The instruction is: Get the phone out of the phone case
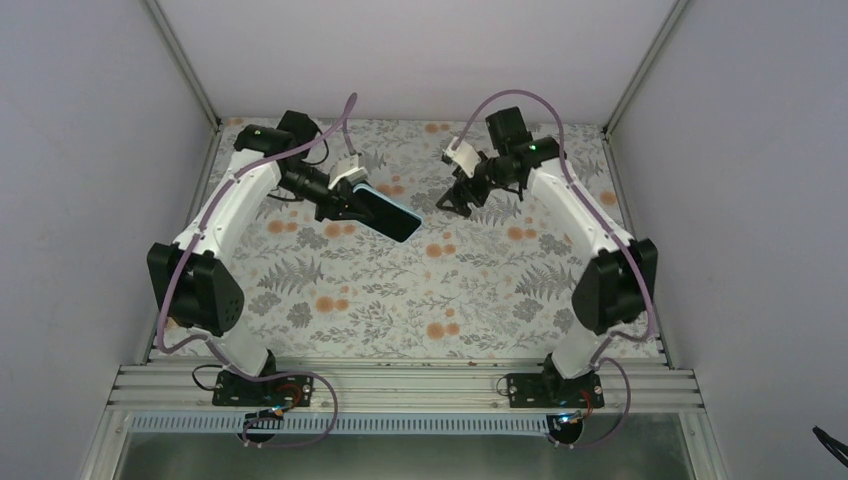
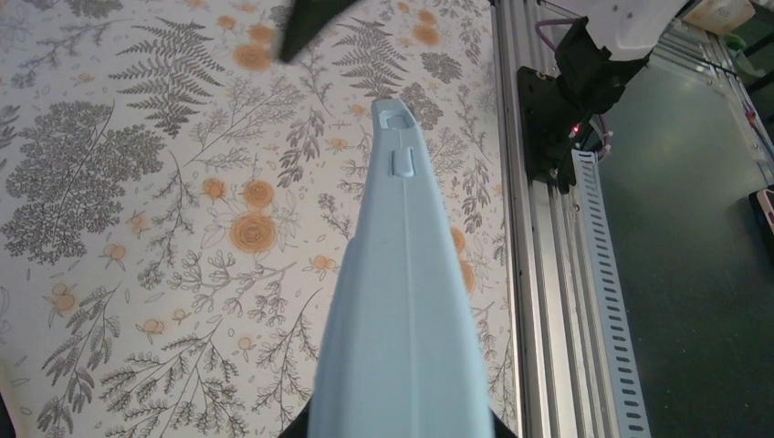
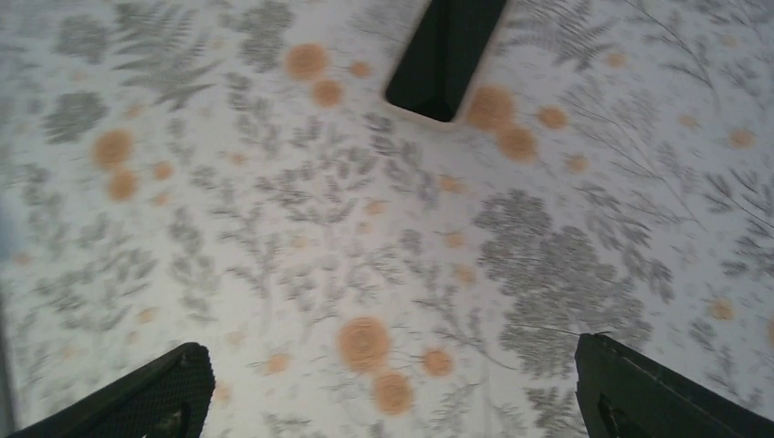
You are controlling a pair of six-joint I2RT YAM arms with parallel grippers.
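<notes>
The phone [image 1: 386, 213] shows a dark screen inside its light blue case. My left gripper [image 1: 345, 200] is shut on one end of it and holds it tilted above the floral table at the back left. In the left wrist view the case's pale blue side edge [image 2: 402, 292] with its button bumps runs away from the gripper [image 2: 402, 432]. My right gripper [image 1: 452, 198] is open and empty, a short way right of the phone's free end. The right wrist view shows that free end [image 3: 445, 55] ahead, between and beyond its spread fingers [image 3: 164, 394].
The floral table cover [image 1: 420, 290] spans the workspace. An aluminium rail [image 1: 400, 385] runs along the near edge and shows in the left wrist view [image 2: 548, 274]. White enclosure walls [image 1: 90, 150] stand at the left, back and right.
</notes>
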